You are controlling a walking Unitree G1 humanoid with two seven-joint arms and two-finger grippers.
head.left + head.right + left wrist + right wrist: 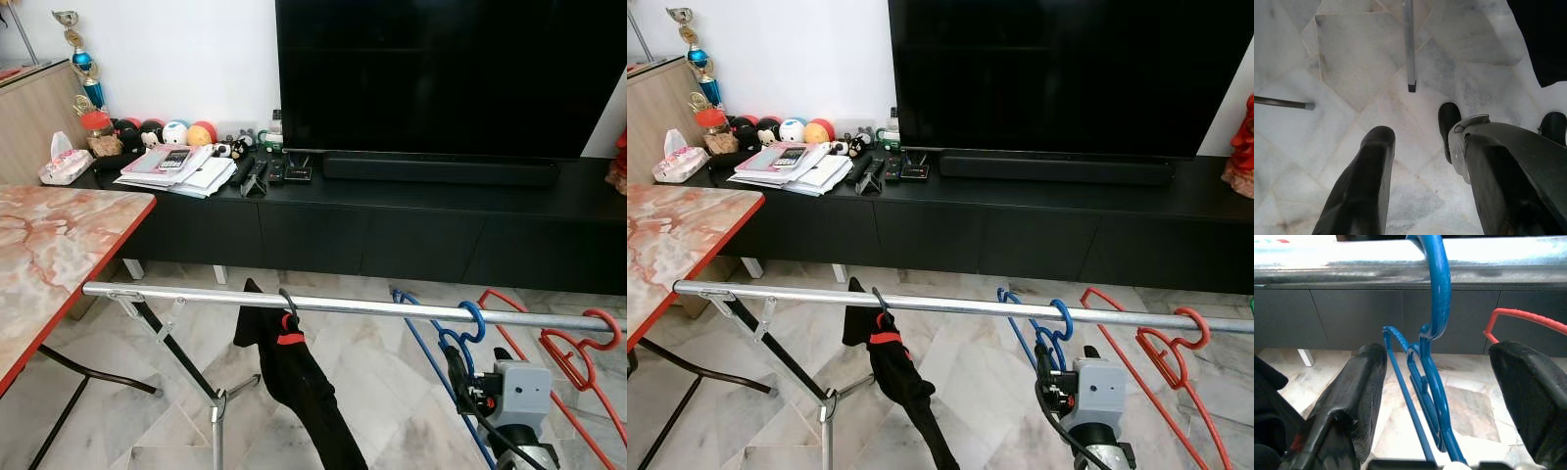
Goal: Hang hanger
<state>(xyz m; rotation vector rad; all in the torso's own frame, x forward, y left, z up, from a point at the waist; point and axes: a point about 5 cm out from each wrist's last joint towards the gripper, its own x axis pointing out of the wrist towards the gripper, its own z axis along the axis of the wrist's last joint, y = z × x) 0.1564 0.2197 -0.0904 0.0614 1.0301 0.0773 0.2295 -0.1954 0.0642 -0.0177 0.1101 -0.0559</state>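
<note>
the blue hanger is on the rail now, its hook looped over the top of the silver tube between the black garment to my left and the red hanger to my right, and its thin wire body drops toward the marble floor. it looks like plastic-coated wire, bright blue, with a doubled twist at the neck just under the hook. my right gripper sits just below the rail with its two black fingers spread wide either side of that neck, touching nothing that i can see, which i take to mean the hang itself is done and the hand is where it is only because it carried the hook up there. the red hanger sits well clear along the rail, so i'd judge there is room to back straight out without snagging it. my left gripper hangs idle, pointed at the floor with its fingers apart, near the foot of the rack's leg. behind the rail is the black tv cabinet, and at its left end the marble-topped table.
</note>
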